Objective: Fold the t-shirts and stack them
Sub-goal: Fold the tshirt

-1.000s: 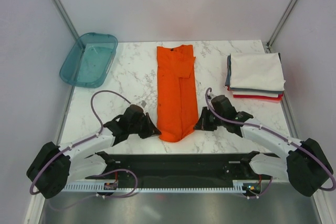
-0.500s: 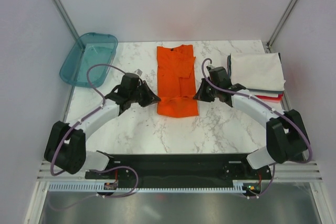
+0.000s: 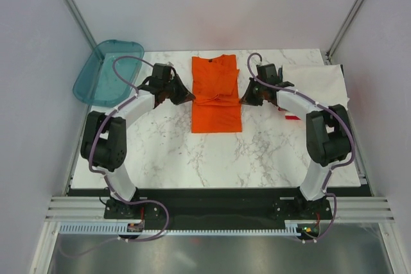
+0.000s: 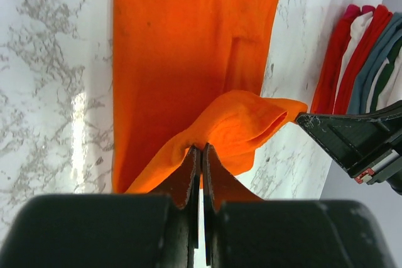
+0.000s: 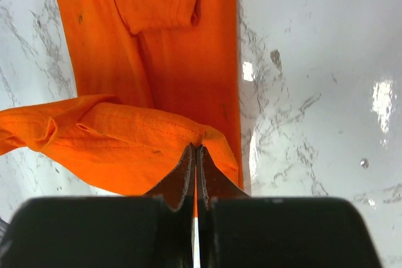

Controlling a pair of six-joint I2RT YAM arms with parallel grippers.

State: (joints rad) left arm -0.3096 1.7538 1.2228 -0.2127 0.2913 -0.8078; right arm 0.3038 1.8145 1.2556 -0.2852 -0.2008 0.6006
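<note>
The orange t-shirt (image 3: 216, 94) lies as a narrow strip on the marble table (image 3: 167, 145), its near end folded over towards the collar. My left gripper (image 3: 189, 97) is shut on the left corner of the folded hem; in the left wrist view (image 4: 201, 149) the cloth is pinched between the tips. My right gripper (image 3: 243, 99) is shut on the right corner, and the right wrist view (image 5: 195, 147) shows the pinch. The orange shirt (image 4: 188, 42) (image 5: 157, 48) lies flat beyond the lifted hem. A stack of folded shirts (image 3: 321, 88), white on top, sits at the right; its red and grey edges (image 4: 364, 54) show in the left wrist view.
A teal translucent plastic tray (image 3: 106, 72) sits off the table's back left corner. White walls close in the back and sides. My right arm (image 3: 302, 104) reaches past the near edge of the folded stack.
Both grippers have carried the shirt's near hem away from me towards the collar, folding the long strip over itself. The shirt now covers about two thirds of its earlier length.
</note>
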